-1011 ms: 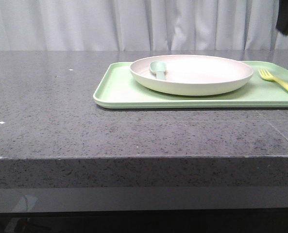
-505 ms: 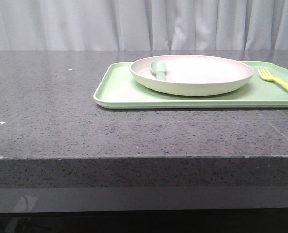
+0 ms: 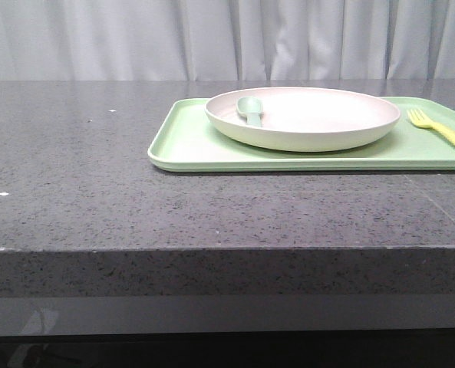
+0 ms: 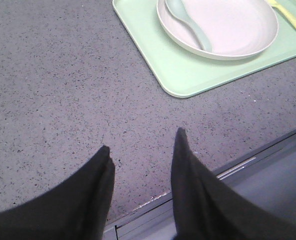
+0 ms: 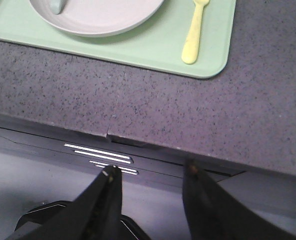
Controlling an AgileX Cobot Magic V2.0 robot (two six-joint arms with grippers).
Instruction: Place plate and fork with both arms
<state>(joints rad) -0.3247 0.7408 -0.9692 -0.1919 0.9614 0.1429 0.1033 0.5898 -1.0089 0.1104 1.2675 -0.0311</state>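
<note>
the left claw (image 4: 142, 145) hangs with its two dark fingers spread apart, nothing between them, above bare speckled grey stone counter (image 4: 63, 90) close to the near edge. the right claw (image 5: 150, 172) is spread too and empty, held out past the counter's front edge, over the metal strip below the lip. neither arm shows in the front view.

beyond the left claw, well apart from it, lies the rectangular light green plastic tray (image 4: 187, 75), one rounded corner nearest. on the tray sits the large round off-white plate with a raised rim (image 3: 304, 119), and inside the plate, toward its left side, rests a small pale green spoon (image 3: 250, 109). the small pale yellow plastic fork (image 5: 193, 37) lies flat on the tray just right of the plate, apart from it, handle toward the counter's front.

a second ago a dark shape showed in the top right corner of the front view; it is gone now. tray, plate, spoon and fork lie as they did then.

the tray's right end and the fork's handle run off the front view's edge, and the wrist views cut off the plate's far rim.
</note>
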